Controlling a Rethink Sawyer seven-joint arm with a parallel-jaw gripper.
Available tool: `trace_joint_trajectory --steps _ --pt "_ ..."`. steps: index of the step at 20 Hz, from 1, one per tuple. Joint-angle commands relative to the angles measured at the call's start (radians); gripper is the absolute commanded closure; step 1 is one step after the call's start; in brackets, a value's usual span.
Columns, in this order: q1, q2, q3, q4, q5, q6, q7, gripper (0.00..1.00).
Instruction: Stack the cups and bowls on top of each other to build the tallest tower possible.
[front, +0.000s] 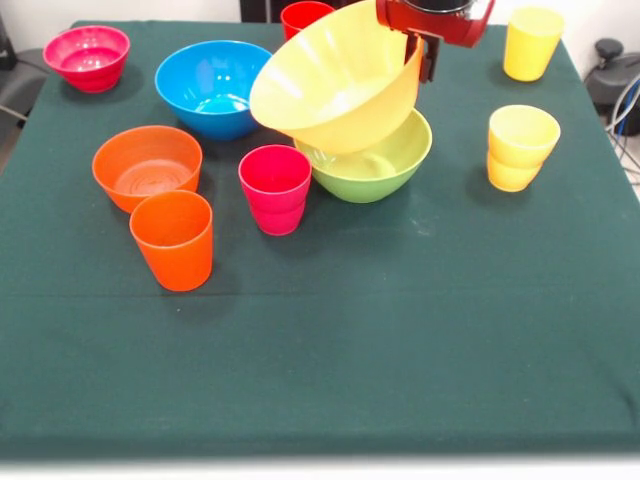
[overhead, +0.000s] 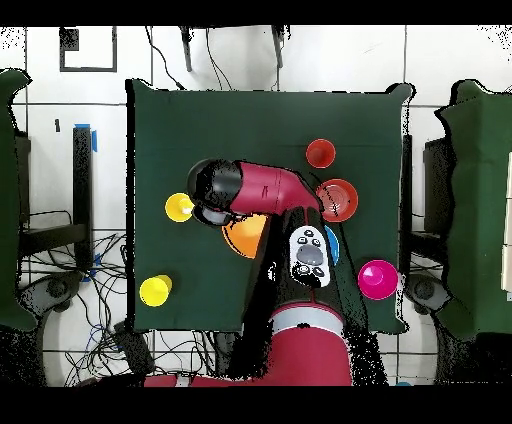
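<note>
The gripper (front: 428, 50) is seen at the far rim of the big yellow bowl (front: 335, 85); a dark finger (front: 427, 58) hangs against that rim, and the jaws are clamped on it. The yellow bowl is tilted steeply, its mouth turned toward 10 o'clock, and is propped on the green bowl (front: 375, 165), which sits upright on the green tablecloth (front: 400, 330). Just beside the green bowl at 9 o'clock a magenta-pink cup (front: 275, 188) is found. The blue bowl (front: 210, 88) lies at 10 o'clock, close to the tilted rim. A red cup (front: 303, 17) is partly hidden behind the yellow bowl at 12 o'clock. At 3 o'clock a yellow cup stands apart, with another yellow cup (front: 531, 42) at 2 o'clock. The orange bowl (front: 147, 165), the orange cup (front: 173, 239) and the magenta-pink bowl (front: 87, 57) are placed well off at 9 to 10 o'clock.
</note>
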Motion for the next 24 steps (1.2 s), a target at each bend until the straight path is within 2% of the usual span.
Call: trace_joint_trajectory --steps 1,21,22,24 --pt "0.012 -0.009 0.072 0.051 -0.051 -0.066 0.002 1.0" --pt "0.013 -0.004 0.066 0.037 -0.058 -0.066 0.001 1.0" --pt "0.013 -0.004 0.067 0.037 -0.058 -0.069 0.001 0.0" --pt "0.013 -0.005 0.068 0.043 -0.053 -0.07 0.007 0.0"
